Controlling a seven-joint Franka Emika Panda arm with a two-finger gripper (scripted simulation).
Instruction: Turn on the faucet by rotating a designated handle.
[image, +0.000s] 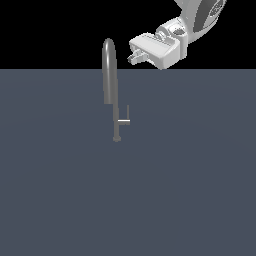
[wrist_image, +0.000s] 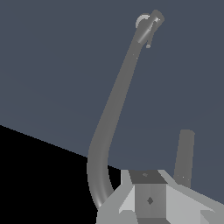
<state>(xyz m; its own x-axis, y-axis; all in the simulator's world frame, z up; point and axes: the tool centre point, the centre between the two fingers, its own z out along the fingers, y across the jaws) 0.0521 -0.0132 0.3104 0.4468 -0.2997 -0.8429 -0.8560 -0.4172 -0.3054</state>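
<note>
The faucet (image: 109, 70) is a tall slim grey tap with a high arched spout, a thin stem and a small round base on the flat grey surface. Its handle (image: 125, 119) is a thin L-shaped lever off the stem, low down, on the exterior view's right, with its bar pointing up. My gripper (image: 133, 55) hangs at the height of the arch's top, just to its right, apart from the faucet and well above the handle. Its fingers look shut and empty. In the wrist view the gripper (wrist_image: 147, 176) sits beside the spout (wrist_image: 113, 105); the handle (wrist_image: 150, 27) is far off by the base.
The flat grey-blue surface (image: 190, 190) runs across the whole lower scene, with black background behind it. The white arm (image: 200, 20) comes in from the upper right of the exterior view. The spout's outlet end (wrist_image: 185, 153) hangs well below my fingers.
</note>
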